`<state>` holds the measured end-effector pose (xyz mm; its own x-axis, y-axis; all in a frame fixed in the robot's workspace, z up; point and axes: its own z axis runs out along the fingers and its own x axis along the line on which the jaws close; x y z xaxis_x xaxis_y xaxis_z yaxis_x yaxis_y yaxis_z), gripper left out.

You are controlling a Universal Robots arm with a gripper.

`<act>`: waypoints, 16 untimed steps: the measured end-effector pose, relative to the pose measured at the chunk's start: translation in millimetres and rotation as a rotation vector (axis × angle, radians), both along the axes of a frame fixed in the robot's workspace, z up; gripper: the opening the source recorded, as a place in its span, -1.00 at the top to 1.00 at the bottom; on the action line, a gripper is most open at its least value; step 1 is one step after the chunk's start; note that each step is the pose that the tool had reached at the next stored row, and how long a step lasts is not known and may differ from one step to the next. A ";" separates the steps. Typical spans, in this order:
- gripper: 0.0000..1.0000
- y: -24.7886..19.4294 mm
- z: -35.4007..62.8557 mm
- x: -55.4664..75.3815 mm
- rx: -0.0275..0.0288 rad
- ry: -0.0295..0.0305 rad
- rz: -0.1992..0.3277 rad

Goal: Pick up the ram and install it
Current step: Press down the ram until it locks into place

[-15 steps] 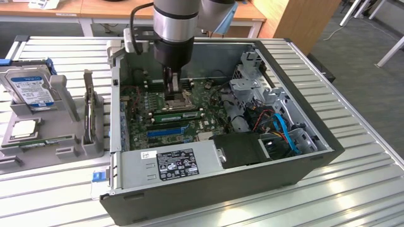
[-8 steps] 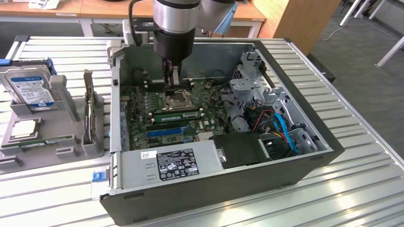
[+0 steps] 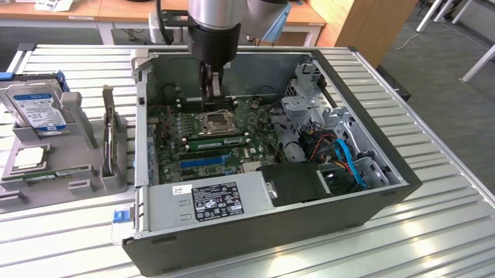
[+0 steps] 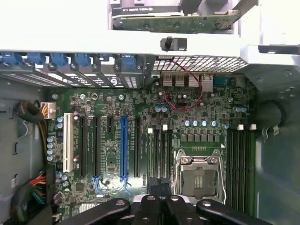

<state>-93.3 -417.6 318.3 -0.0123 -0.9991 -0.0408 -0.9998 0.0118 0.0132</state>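
My gripper [image 3: 210,91] hangs well above the board in the open computer case [image 3: 232,63], over the memory slots [image 3: 205,104] on the near side of the bare processor socket [image 3: 217,123]. In the wrist view its fingers [image 4: 159,200] are shut over the black slots [image 4: 159,150] beside the socket [image 4: 201,176], and I cannot make out anything between them. A thin green stick that looks like the ram [image 3: 54,174] lies in the grey fixture [image 3: 77,186] at the exterior view's left. Another green stick [image 3: 218,138] sits in a slot on the near side of the socket.
The fixture also holds a blue-labelled hard drive [image 3: 39,107], a square silver processor [image 3: 29,157] and an upright card [image 3: 108,130]. Inside the case are the power supply [image 3: 217,200], the drive cage [image 3: 305,110] and blue cables [image 3: 349,157]. The case walls stand well clear of the arm.
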 end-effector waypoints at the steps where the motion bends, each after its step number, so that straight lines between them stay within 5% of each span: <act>1: 0.80 0.0 1.8 0.0 0.0000 0.0000 0.000; 16: 0.80 0.0 17.7 0.0 0.0002 -0.0001 0.000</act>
<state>-93.3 -417.5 336.0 -0.0123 -0.9991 -0.0411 -0.9998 0.0117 0.0131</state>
